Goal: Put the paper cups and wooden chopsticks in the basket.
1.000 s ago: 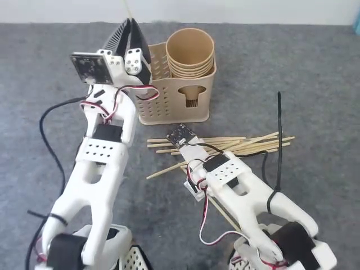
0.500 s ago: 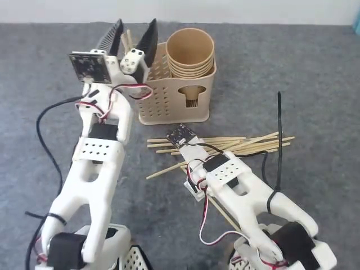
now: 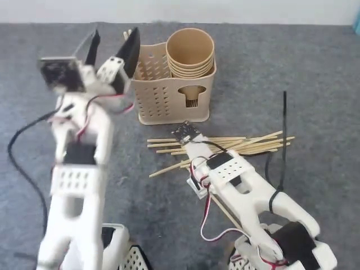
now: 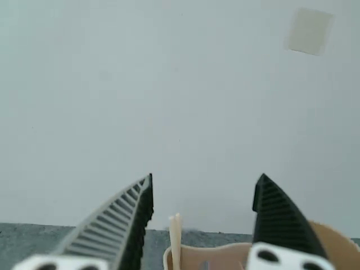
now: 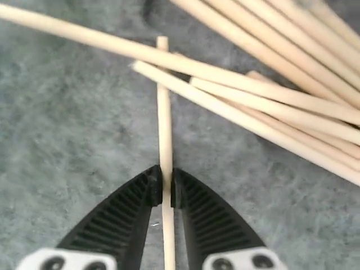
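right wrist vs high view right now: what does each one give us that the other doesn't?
Right wrist: the right tool shut on one chopstick at the edge of the pile.
High: the basket with stacked cups in it, and the left tool open, raised beside the basket's corner.
Both: the chopstick pile lying on the grey mat.

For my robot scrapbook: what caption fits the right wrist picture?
Right pincer shut on one wooden chopstick beside the pile.
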Robot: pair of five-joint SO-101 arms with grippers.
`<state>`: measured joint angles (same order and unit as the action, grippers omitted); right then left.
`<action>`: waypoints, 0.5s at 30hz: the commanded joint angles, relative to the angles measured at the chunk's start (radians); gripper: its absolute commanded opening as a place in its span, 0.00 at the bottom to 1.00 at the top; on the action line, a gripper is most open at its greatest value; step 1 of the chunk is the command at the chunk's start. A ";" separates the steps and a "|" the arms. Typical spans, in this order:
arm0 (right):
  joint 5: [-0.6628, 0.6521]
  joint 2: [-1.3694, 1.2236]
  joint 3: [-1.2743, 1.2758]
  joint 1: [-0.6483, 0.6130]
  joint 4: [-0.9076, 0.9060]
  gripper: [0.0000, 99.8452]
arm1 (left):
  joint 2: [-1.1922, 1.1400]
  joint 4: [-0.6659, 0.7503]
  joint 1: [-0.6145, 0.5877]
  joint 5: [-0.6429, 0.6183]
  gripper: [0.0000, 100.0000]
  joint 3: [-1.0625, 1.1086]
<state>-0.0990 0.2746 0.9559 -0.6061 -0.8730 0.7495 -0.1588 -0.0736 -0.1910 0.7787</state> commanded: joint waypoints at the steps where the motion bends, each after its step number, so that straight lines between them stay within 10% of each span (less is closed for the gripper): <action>1: 0.044 0.124 -0.011 0.056 -0.010 0.01 | 0.339 -0.423 -0.034 0.017 0.28 -0.007; 6: 0.086 0.374 0.008 0.084 -0.088 0.01 | 0.516 -0.695 -0.124 0.011 0.28 0.050; 15: 0.018 0.839 0.000 0.076 -0.275 0.01 | 0.522 -0.618 -0.207 -0.038 0.28 0.404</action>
<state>-0.0376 0.9789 0.9712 -0.5447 -1.1155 1.2697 -0.8324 -0.2670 -0.1910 1.0764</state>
